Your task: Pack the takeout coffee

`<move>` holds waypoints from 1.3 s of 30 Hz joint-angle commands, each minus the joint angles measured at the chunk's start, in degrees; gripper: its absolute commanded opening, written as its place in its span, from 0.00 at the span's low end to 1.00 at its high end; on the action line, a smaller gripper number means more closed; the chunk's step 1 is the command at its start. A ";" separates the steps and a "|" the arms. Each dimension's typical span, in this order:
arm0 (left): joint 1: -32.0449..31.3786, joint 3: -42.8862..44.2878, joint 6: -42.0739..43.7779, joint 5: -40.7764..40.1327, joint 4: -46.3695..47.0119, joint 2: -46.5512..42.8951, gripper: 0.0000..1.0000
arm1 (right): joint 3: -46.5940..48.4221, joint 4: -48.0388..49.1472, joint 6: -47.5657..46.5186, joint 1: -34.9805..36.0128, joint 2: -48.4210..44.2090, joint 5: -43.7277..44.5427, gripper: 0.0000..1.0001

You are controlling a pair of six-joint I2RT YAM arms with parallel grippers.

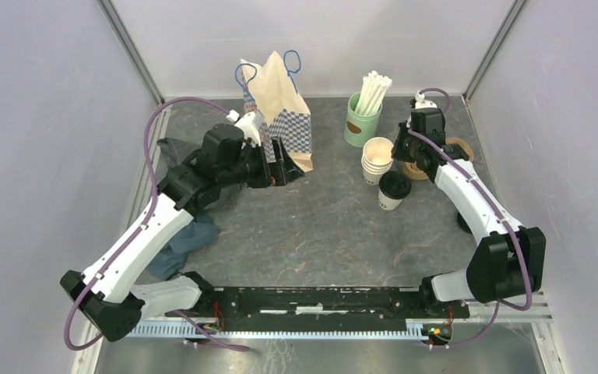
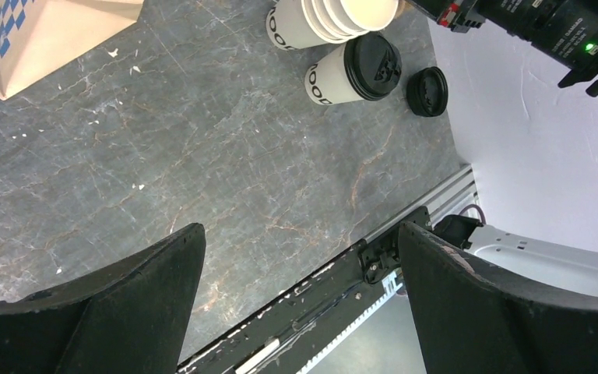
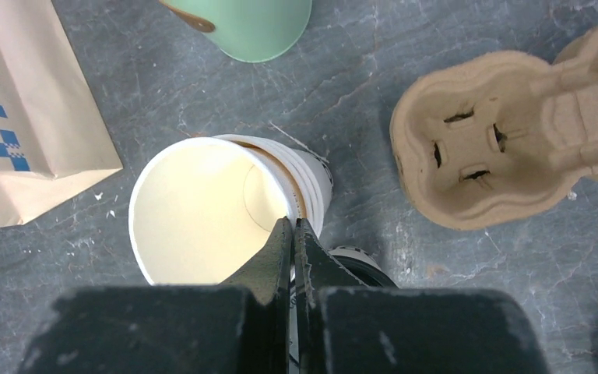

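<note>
A stack of lidless white paper cups (image 1: 377,160) stands beside a lidded white coffee cup (image 1: 394,189). My right gripper (image 1: 399,153) is shut on the rim of the stack's top cup (image 3: 202,210), with one finger inside and one outside (image 3: 293,226). The lidded cup (image 3: 358,261) shows just under those fingers. My left gripper (image 1: 280,173) is open and empty beside the paper bag (image 1: 280,117). In the left wrist view, between the wide-apart fingers (image 2: 300,265), I see bare table, and farther off the lidded cup (image 2: 354,70), the stack (image 2: 319,19) and a loose black lid (image 2: 427,91).
A green cup of white straws (image 1: 362,118) stands behind the stack. The brown pulp carrier (image 3: 498,132) lies right of the cups, partly hidden by my right arm in the top view. A grey-blue cloth (image 1: 187,234) lies under my left arm. Walls close in on both sides.
</note>
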 commanded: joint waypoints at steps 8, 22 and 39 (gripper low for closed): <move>-0.14 3.60 3.86 0.28 -1.29 1.48 1.00 | 10.23 -1.75 -3.23 -0.44 1.89 -0.16 0.00; -0.14 2.56 2.52 -0.62 -0.66 -1.39 1.00 | 23.50 -17.95 -12.72 2.25 -4.84 -8.35 0.00; -0.16 4.54 4.05 1.73 1.41 1.82 1.00 | -16.74 -5.88 -13.97 27.65 -20.16 -13.01 0.00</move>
